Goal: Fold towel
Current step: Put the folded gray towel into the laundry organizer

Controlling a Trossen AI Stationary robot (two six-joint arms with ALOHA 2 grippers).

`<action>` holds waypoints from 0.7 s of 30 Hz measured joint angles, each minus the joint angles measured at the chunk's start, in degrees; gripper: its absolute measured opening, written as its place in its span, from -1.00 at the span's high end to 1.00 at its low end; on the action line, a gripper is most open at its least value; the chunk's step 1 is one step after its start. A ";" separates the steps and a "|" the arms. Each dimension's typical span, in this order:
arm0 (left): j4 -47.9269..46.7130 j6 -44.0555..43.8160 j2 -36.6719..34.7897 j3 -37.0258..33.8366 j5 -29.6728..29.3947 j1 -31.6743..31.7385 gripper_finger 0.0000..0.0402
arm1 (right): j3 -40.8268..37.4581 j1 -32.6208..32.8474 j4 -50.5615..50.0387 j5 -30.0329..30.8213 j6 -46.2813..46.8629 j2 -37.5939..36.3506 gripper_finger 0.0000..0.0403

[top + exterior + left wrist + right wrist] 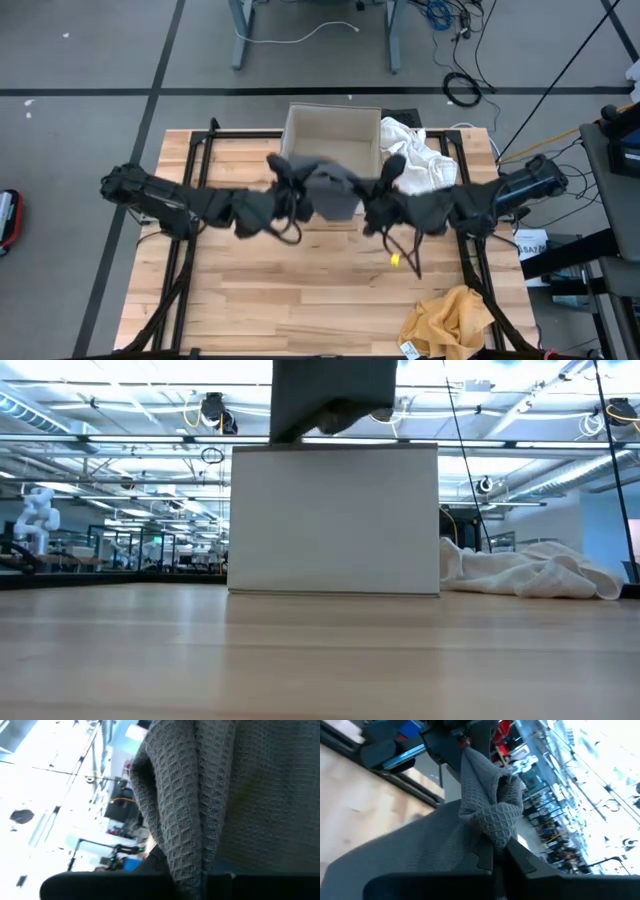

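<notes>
Wooden table point(250, 290), grey towel point(330, 188) lifted above box point(332, 130), left gripper point(283, 185) and right gripper point(385, 187) each clamped on it

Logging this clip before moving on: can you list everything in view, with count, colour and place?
grey towel: 1, grey, held up between both grippers above the table, just in front of the box
box: 1, white, open, back centre of table
white cloth: 1 pile, white, right of the box
yellow cloth: 1, mustard yellow, front right corner
small yellow bit: 1, yellow, right of table centre
table: 1, light wood
left gripper: 1, dark, shut on the grey towel
right gripper: 1, dark, shut on the grey towel
</notes>
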 joint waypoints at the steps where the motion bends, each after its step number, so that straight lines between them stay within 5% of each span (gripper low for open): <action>1: 0.06 1.24 0.00 0.73 0.79 1.41 0.95 | 0.00 -1.45 0.76 -0.92 -1.34 -0.57 0.98; 10: -1.46 3.81 0.00 3.52 13.46 15.39 0.95 | -0.03 -14.94 1.64 -10.01 -6.95 -2.27 0.98; 21: -9.16 -4.69 2.79 3.64 28.90 28.03 0.95 | -0.09 -31.16 -4.96 -27.23 -6.31 -1.70 0.98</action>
